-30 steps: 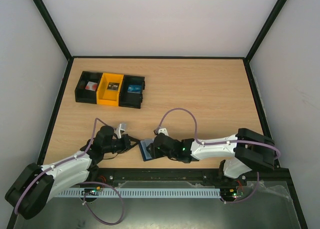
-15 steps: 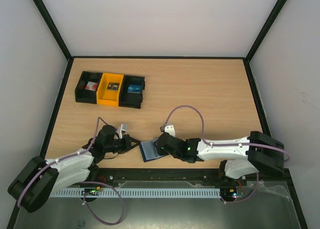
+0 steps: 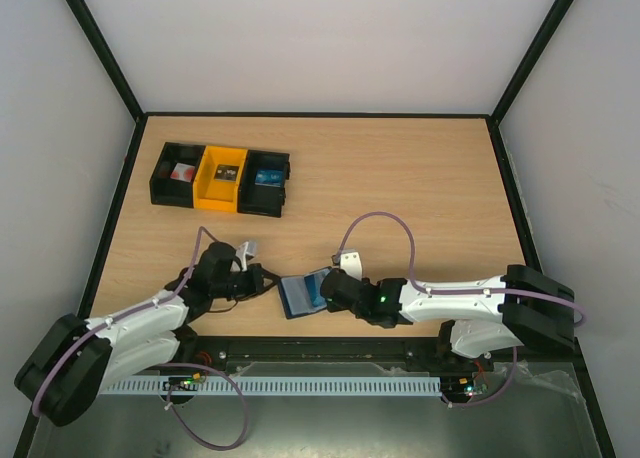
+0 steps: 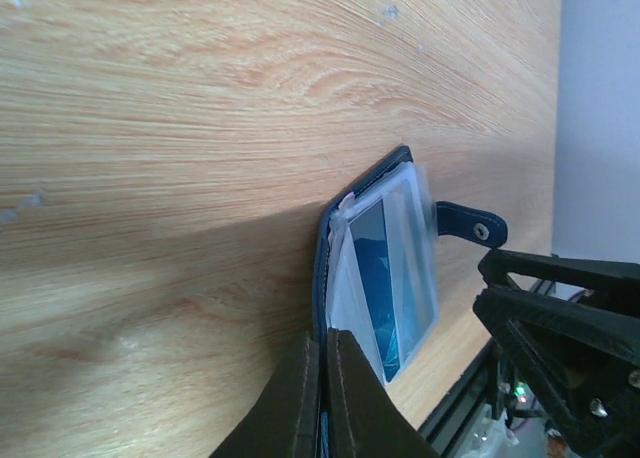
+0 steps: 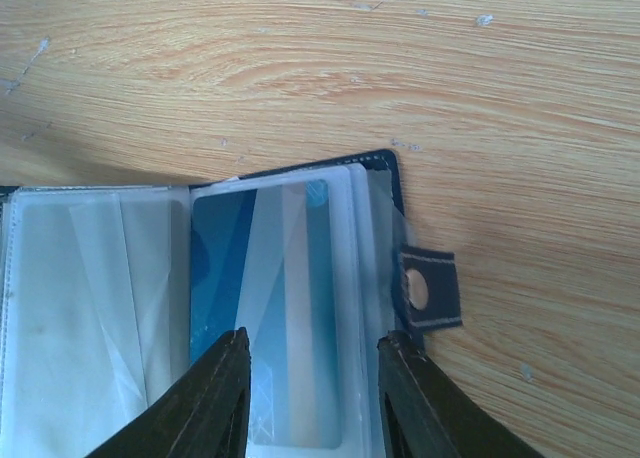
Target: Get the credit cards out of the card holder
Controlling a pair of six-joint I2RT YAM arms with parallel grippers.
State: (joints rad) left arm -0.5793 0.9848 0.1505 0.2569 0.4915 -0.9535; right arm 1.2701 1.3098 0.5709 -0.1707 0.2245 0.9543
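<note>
The card holder (image 3: 292, 297) lies open near the table's front edge, its clear sleeves facing up. A blue credit card (image 5: 260, 278) sits inside the right-hand sleeve; it also shows in the left wrist view (image 4: 385, 278). The navy closing tab (image 5: 428, 290) sticks out on the right. My left gripper (image 4: 322, 336) is shut on the holder's navy left cover (image 4: 324, 268). My right gripper (image 5: 312, 343) is open and hovers over the sleeve with the blue card, one finger on either side of it. I see no other cards.
A row of three bins stands at the back left: a black one (image 3: 175, 174), a yellow one (image 3: 220, 178) and another black one (image 3: 266, 183), each with small items inside. The table's front edge and metal rail (image 3: 330, 348) run just in front of the holder.
The card holder has gone from nearly closed to spread open, with the blue card now showing. My right gripper has shifted right, and the left gripper has kept its hold.
</note>
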